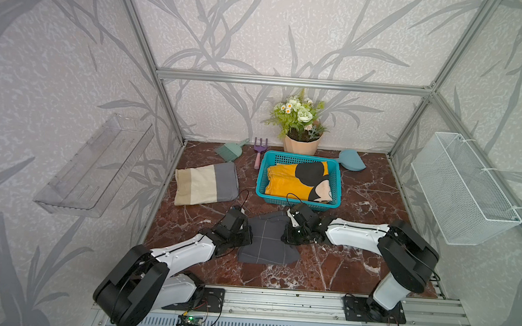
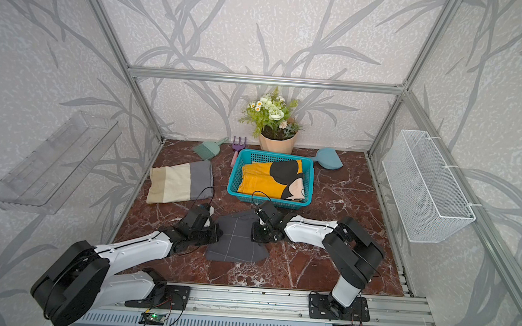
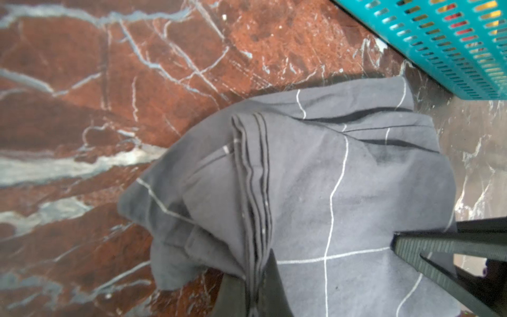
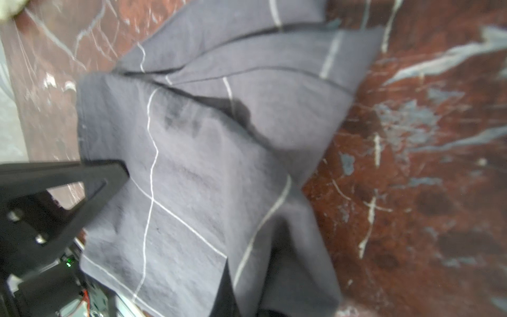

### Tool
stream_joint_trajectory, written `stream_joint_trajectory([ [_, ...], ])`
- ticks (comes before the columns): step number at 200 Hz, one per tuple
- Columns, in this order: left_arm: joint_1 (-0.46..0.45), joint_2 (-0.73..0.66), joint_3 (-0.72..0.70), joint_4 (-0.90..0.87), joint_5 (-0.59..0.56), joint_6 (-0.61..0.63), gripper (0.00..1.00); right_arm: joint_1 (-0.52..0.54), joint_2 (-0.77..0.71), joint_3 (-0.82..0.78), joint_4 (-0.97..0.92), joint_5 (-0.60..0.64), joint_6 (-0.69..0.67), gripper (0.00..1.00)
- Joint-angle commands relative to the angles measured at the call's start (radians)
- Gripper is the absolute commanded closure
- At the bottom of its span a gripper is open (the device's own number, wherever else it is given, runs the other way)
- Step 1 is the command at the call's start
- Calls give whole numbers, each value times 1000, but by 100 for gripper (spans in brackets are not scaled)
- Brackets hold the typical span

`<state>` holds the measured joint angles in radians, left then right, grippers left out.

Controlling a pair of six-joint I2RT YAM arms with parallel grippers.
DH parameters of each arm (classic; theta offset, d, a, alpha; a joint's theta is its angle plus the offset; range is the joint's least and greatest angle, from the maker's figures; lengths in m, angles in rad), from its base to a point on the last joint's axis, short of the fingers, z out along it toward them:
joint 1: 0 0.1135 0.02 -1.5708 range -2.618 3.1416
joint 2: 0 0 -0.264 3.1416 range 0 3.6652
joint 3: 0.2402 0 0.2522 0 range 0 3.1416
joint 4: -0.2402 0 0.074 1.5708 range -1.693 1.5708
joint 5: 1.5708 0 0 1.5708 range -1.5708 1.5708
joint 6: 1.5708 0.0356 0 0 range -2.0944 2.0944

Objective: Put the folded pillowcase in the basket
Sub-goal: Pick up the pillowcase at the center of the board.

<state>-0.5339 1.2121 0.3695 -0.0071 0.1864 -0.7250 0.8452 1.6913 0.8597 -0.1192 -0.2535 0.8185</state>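
Left tool (image 1: pixel 249 233) and right tool (image 1: pixel 283 236) are both closed on the dark grey folded pillowcase with thin white grid lines (image 1: pixel 266 241), one on each side edge, so the cloth spans the gap between them. In the left wrist view, the stacked fold edges run straight down into that tool's fingers (image 3: pixel 275 293). The right wrist view is blurred, but there too the cloth gathers into the grip. The pillowcase sits low over the red-brown marble-patterned bench (image 1: pixel 360 208), nearly flat in the middle, and I cannot tell whether any of it has left the surface. Directly ahead of both tools, just past the pillowcase's far edge, stands the rectangular teal-blue perforated plastic basket (image 1: pixel 262 175). Its long side runs parallel to the line between the tools. It lies a little toward the right tool, which is the nearer of the two and almost at its near wall. A yellow folded cloth with a black-and-peach cartoon print (image 1: pixel 296 180) already fills much of the basket. Further out, beyond the left tool, lies a beige-and-grey striped folded cloth (image 1: pixel 206 183). The carry looks short: up, forward over the near wall, then down.
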Motion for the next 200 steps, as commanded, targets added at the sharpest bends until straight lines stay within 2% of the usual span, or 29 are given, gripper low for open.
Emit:
stream_joint_trajectory([
  [1,-2,-26,-14,-63,13,12,100,11,2,38,-47,19,-15,100],
  [44,-8,-107,37,-42,168,76,100,40,-66,108,-157,68,-44,100],
  [76,-18,-183,112,-120,150,100,100,52,-156,155,-244,109,-97,100],
  [120,-24,-246,236,-167,200,123,100,55,-313,233,-382,190,-148,100],
  [158,-24,-218,384,-168,174,152,100,53,-398,305,-449,271,-198,100],
  [200,-25,-135,514,-132,171,163,100,41,-391,422,-541,330,-229,100],
])
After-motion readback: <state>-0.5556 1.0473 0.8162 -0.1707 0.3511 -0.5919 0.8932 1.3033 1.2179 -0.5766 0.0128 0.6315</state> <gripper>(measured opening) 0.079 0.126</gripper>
